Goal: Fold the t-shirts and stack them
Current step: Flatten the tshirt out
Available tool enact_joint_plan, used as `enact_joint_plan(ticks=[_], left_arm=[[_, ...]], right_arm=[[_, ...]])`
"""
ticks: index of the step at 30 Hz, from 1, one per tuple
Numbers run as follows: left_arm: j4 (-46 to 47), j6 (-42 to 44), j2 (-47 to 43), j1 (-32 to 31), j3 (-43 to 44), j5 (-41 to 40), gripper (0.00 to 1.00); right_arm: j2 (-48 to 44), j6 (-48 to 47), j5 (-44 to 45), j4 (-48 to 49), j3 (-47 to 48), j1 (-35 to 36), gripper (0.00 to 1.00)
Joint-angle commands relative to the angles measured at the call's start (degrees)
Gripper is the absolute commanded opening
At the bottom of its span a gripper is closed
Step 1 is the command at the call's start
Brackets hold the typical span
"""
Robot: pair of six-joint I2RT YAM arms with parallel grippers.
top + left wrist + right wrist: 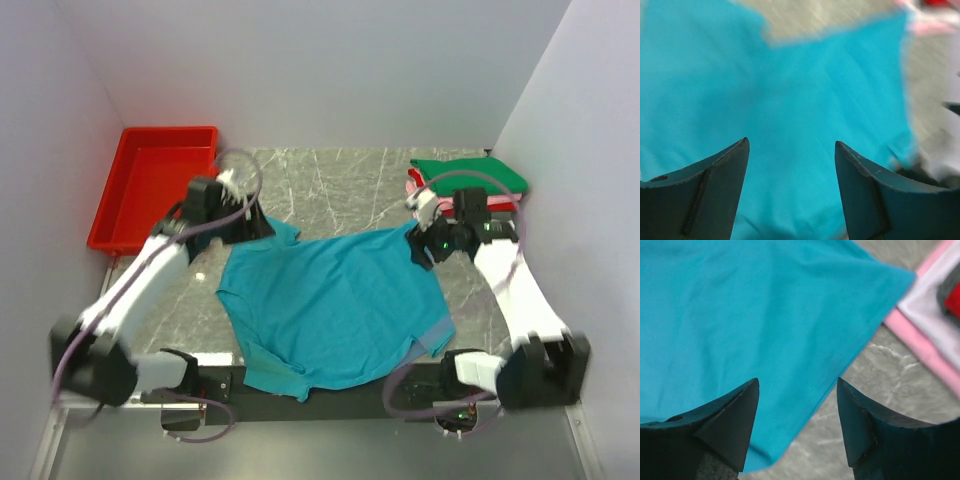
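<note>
White-walled enclosure, dark marbled desk (350, 185). One teal t-shirt (335, 300) is laid open at the centre of the desk, its near edge reaching the front edge; no finished fold is made out in it. A stack of folded t-shirts (465, 178) is placed at the far right, green on top, with red, pink and whitish edges below. Folding the teal one and adding it to the stack are judged to remain. Left gripper (250, 222) is held at the shirt's far left corner, right gripper (425, 243) at its far right corner; both are seen spread, nothing pinched. Contact with the cloth cannot be told. Left wrist view is blurred. Shirts in the stack cannot be counted. A red tray (150, 190) is noted far left
</note>
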Motion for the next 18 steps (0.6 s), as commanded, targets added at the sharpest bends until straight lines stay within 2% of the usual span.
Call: enact_joint_plan(ticks=[1, 5, 7, 12, 18], left_arm=[[7.7, 11.03, 14.16, 2.94, 10.17, -10.9, 0.73], [6.65, 14.91, 28.87, 6.54, 19.93, -14.53, 0.69], [4.81, 16.75, 37.2, 7.34, 25.99, -14.44, 0.6], [-1.78, 20.71, 49.45, 8.3, 37.78, -14.44, 0.4], [-6.53, 26.33, 57.98, 8.31, 44.63, -11.37, 0.39]], right_arm=[[9.23, 7.46, -11.94, 6.38, 5.28, -8.31, 0.69], [14.97, 6.84, -14.51, 7.43, 6.18, -10.69, 0.66], [15.86, 7.45, -15.57, 9.09, 5.22, -11.31, 0.66], [17.61, 8.86, -17.33, 11.83, 3.98, -11.66, 0.66], [18.76, 10.27, -19.79, 13.15, 3.8, -12.63, 0.66]])
